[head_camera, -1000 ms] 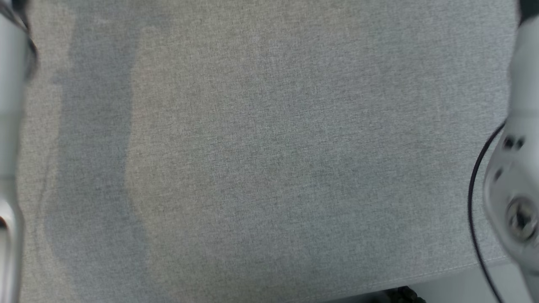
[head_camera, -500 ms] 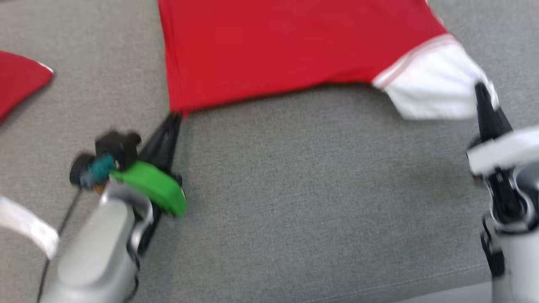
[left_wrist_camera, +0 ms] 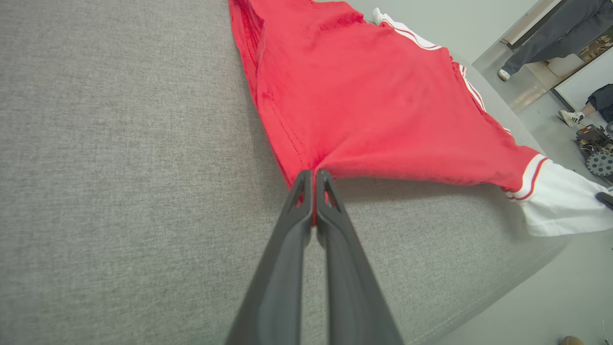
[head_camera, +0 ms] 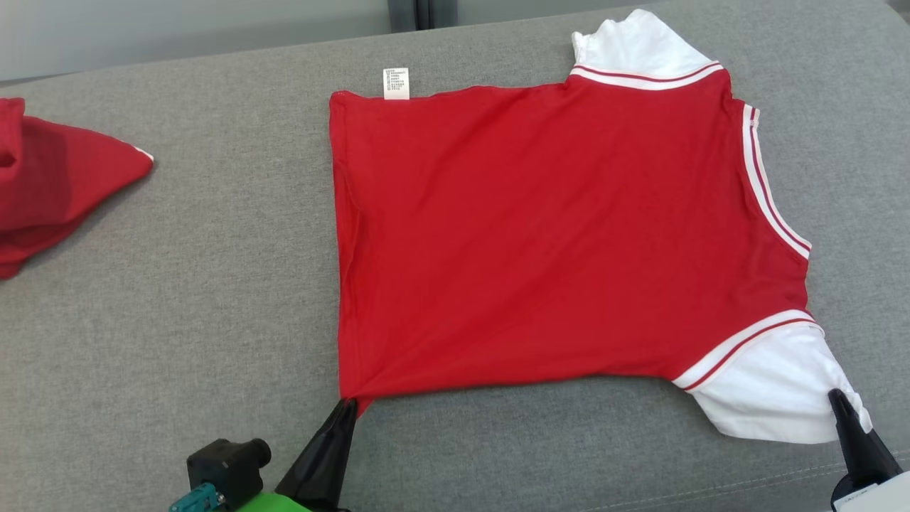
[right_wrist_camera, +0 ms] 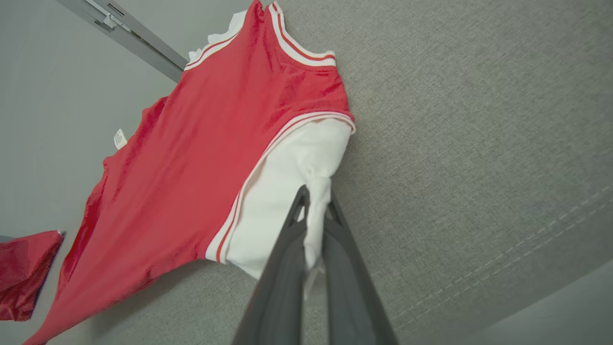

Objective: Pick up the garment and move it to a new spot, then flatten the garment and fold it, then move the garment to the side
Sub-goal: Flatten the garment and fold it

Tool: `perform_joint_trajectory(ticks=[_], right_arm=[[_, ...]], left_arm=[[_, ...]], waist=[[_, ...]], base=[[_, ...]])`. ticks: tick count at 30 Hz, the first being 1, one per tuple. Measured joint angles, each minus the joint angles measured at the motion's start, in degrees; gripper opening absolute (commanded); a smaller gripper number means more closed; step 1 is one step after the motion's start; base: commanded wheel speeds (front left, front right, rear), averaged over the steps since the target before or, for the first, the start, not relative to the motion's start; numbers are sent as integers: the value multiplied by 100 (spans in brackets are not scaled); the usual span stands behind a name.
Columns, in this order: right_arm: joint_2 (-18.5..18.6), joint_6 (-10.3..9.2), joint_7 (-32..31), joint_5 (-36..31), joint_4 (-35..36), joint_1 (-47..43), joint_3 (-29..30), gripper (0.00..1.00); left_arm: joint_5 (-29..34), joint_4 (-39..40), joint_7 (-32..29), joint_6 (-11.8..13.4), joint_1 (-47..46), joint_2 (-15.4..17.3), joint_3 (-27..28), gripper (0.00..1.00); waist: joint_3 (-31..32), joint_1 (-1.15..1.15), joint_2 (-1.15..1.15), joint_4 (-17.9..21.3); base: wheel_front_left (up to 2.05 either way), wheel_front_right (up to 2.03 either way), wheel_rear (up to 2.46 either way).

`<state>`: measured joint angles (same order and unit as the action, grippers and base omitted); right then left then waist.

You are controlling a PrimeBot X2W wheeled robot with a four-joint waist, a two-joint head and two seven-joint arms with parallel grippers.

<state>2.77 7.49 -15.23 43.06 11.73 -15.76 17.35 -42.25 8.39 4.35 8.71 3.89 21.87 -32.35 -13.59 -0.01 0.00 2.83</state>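
Observation:
A red T-shirt [head_camera: 554, 242] with white sleeves lies spread flat on the grey cushion [head_camera: 213, 299], hem to the left and collar to the right. My left gripper [head_camera: 347, 407] is shut on the near hem corner; the left wrist view shows red cloth [left_wrist_camera: 383, 115] pinched between the fingertips of that gripper [left_wrist_camera: 313, 176]. My right gripper [head_camera: 839, 398] is shut on the near white sleeve [head_camera: 775, 391]. White fabric [right_wrist_camera: 292, 177] runs between the fingers of the right gripper [right_wrist_camera: 316, 194] in the right wrist view.
A second red garment [head_camera: 50, 192] lies bunched at the cushion's left edge. The cushion's front seam [right_wrist_camera: 527, 249] runs close to my right gripper. A person's legs [left_wrist_camera: 550, 38] and a small wheeled device [left_wrist_camera: 596, 148] stand on the floor beyond the cushion.
My arms have drawn the shirt into view: bare cushion a second ago, now the whole shirt. Both grippers hold the same hem corner and sleeve as half a second ago.

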Motion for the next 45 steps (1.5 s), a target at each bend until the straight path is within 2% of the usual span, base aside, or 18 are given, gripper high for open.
perform_joint_trajectory(ticks=[3, 5, 8, 13, 18, 23, 24, 25, 27, 31, 35, 39, 45], right_arm=[[9, -1, 15, -108, -255, 164, -38, 0], [-1, -1, -55, -96, -428, 559, -41, 0], [2, -1, -253, -354, -657, 1223, 107, 0], [9, 0, -958, -1058, -754, 2286, 180, 0], [13, -1, -1631, -1756, -995, 3285, 401, 0], [25, 0, -1959, -2347, -1245, 3935, 401, 0], [23, 0, -1972, -2420, -1307, 4033, 396, 23], [22, 0, -1949, -2532, -1343, 4110, 357, 100], [16, 0, -1897, -2619, -1411, 4227, 342, 100], [18, 0, -1741, -2689, -1283, 4189, 111, 100], [356, -1, -1611, -2861, -950, 3703, -135, 100], [751, 0, -1811, -3048, -668, 3058, -442, 100], [1079, 4, -2052, -3350, -673, 2878, -241, 100]], left_arm=[[-26, 123, -318, 45, -32, 177, 22, 0], [-347, 144, -587, 45, -145, 104, 81, 0], [-437, 90, -903, 30, -612, 142, 167, 0], [-684, 21, -1586, -58, -1414, 145, 219, 0], [-1058, -255, -2183, -10, -2249, -22, 335, 0], [-999, -846, -2387, -25, -2960, -170, 267, 0], [-970, -985, -2428, -63, -3058, -201, 224, 0], [-965, -1103, -2437, -75, -3119, -250, 207, 20], [-922, -1287, -2366, -107, -3209, -325, 182, 100], [-839, -1395, -2081, -198, -3255, -333, 211, 100], [-826, -1076, -1728, -164, -2881, -226, 410, 100], [-821, -680, -1719, -107, -2174, -20, 258, 100], [-762, -623, -1793, -35, -1930, 59, 138, 100]], waist=[[-72, 0, 0, 19], [-111, 0, 0, 36], [-198, 0, 0, 43], [-344, 0, 0, -29], [-535, 0, 0, -112], [-760, 0, 0, -193], [-808, 0, 0, -203], [-852, 0, 0, -210], [-923, 0, 0, -214], [-963, 0, 0, -189], [-845, 0, 0, -139], [-720, 0, 0, -72], [-859, 0, 0, -46]], base=[[0, 0, 0], [0, 0, 0], [0, 0, 0], [0, 0, 0], [0, 0, 0], [0, 0, 0], [0, 0, 0], [0, 0, 0], [0, 0, 0], [0, 0, 0], [0, 0, 0], [0, 0, 0], [0, 0, 0]])
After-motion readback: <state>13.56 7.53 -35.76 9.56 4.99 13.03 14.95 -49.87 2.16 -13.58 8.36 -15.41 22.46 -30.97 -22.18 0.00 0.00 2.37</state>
